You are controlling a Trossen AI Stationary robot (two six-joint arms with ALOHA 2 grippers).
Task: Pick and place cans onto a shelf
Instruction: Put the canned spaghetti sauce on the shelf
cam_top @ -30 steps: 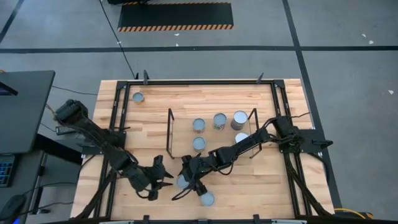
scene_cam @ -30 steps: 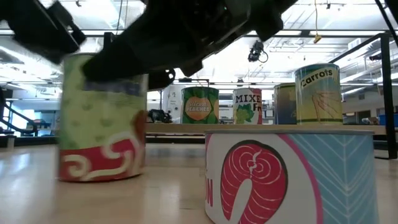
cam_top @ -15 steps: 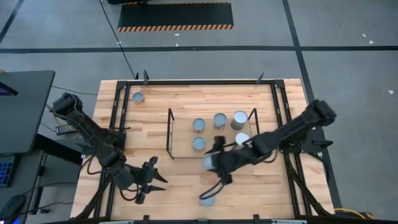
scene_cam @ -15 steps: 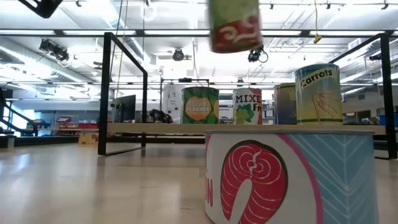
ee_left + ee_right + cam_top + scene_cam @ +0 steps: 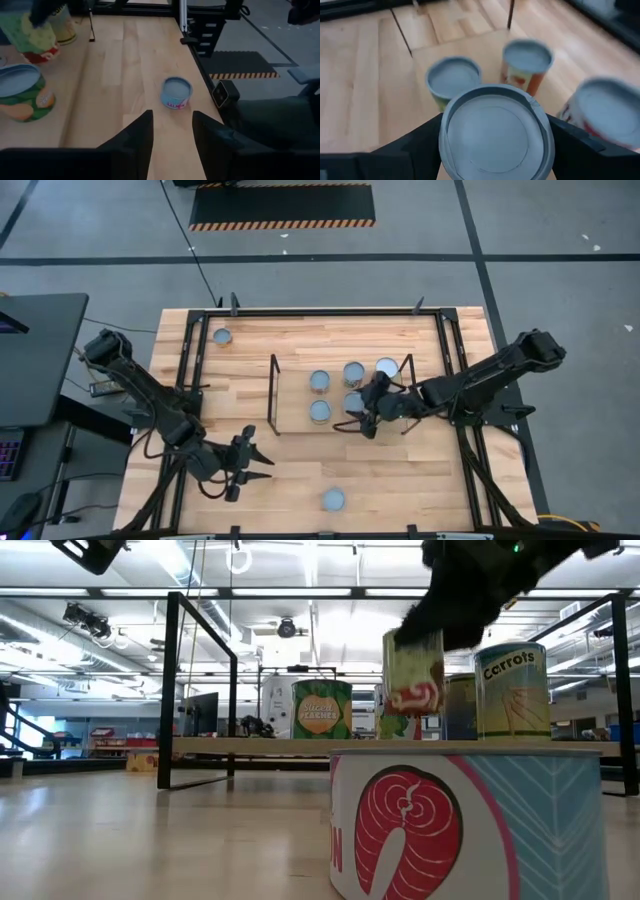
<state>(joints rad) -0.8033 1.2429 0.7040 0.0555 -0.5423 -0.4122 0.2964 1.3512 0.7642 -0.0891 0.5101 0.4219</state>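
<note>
My right gripper point(image 5: 362, 406) is shut on a can with a green and red label point(image 5: 413, 675), held over the light-wood shelf point(image 5: 295, 395). Several other cans stand on the shelf: two at its left point(image 5: 320, 381) point(image 5: 320, 411) and two at the back point(image 5: 353, 370) point(image 5: 386, 366). A low can with a pink fish label point(image 5: 334, 500) stands on the table near the front edge and also shows in the left wrist view point(image 5: 176, 93). One can point(image 5: 222, 337) stands at the far left. My left gripper point(image 5: 250, 457) is open and empty, left of the fish can. My right gripper pinches the can's round wall just below its top rim point(image 5: 445, 145) between its two fingers, one finger on each side. The fingers point(image 5: 417, 147) come slanting down from the table's right. The can hangs upright, its bottom point(image 5: 415, 708) clear of the shelf board.
Black wire frames stand at the shelf's two short ends point(image 5: 273, 395) point(image 5: 408, 380). The table's taller black frame point(image 5: 172, 690) runs round its edges. Bare wood lies between the shelf and the fish can.
My right gripper has lifted the green and red can off the table near the front edge and carried it back over the shelf among the other cans. My left gripper has risen a little.
</note>
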